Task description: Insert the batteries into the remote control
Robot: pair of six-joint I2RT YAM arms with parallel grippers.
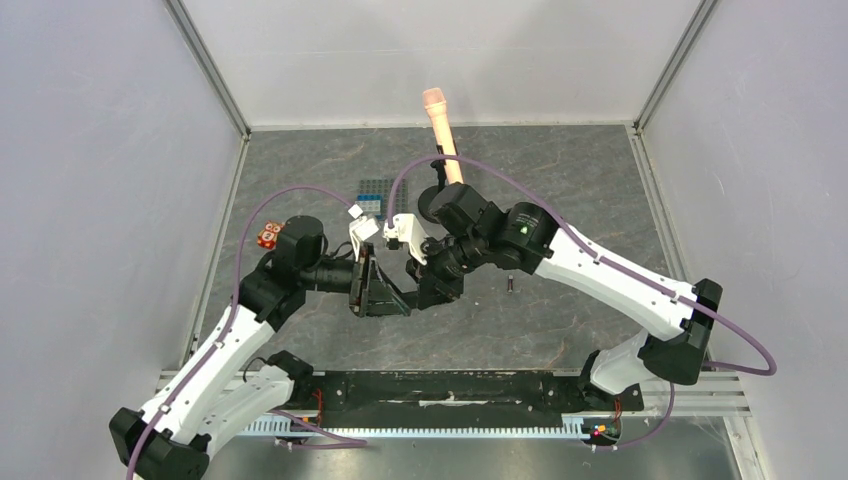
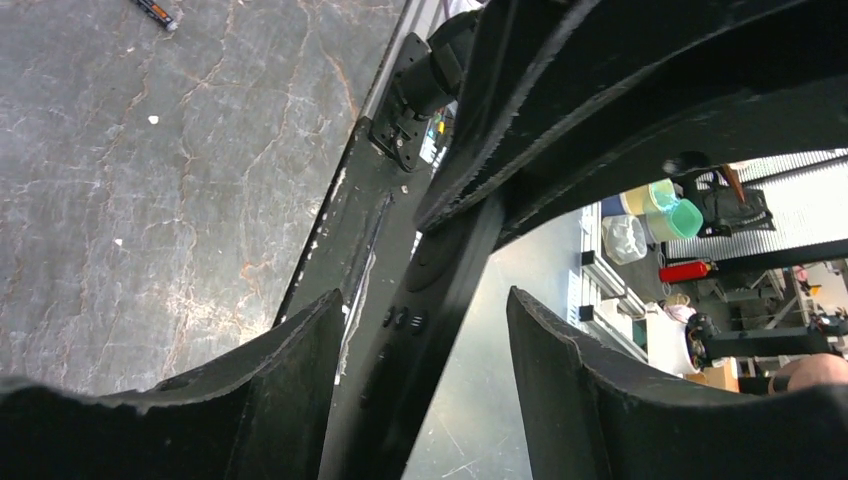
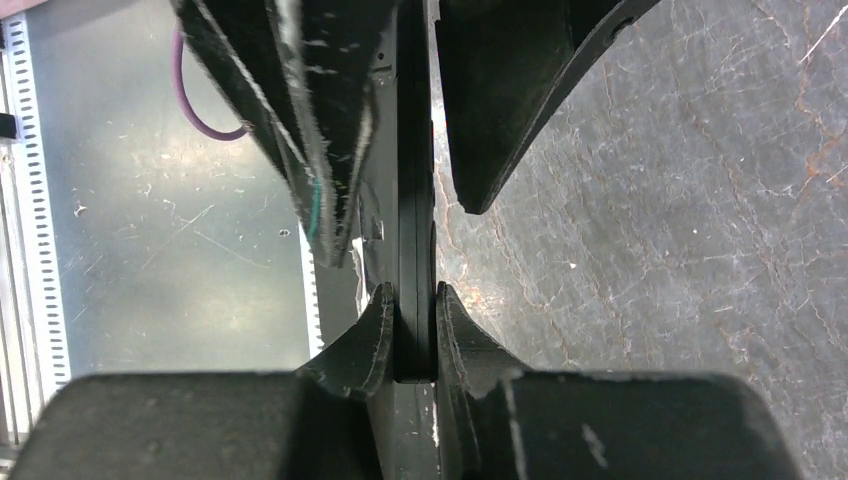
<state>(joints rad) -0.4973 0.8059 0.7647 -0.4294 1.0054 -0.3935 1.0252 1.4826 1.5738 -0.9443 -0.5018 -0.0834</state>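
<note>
Right gripper (image 3: 413, 292) clamps the remote control (image 3: 415, 180), mostly hidden overhead; left gripper (image 2: 425, 298) straddles it, jaws parted; a battery (image 1: 511, 284) lies nearby.

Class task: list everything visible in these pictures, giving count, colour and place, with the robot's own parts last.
remote control: one, black, between both grippers
battery: one seen, dark, on table right of the grippers
microphone: one, peach, black stand, far middle
studded brick: one, blue, left of the microphone's stand
small block: one, orange-red, table's left side
table: one, grey marbled, under everything
left gripper: one, black, jaws straddling the remote
right gripper: one, black, shut on the remote
</note>
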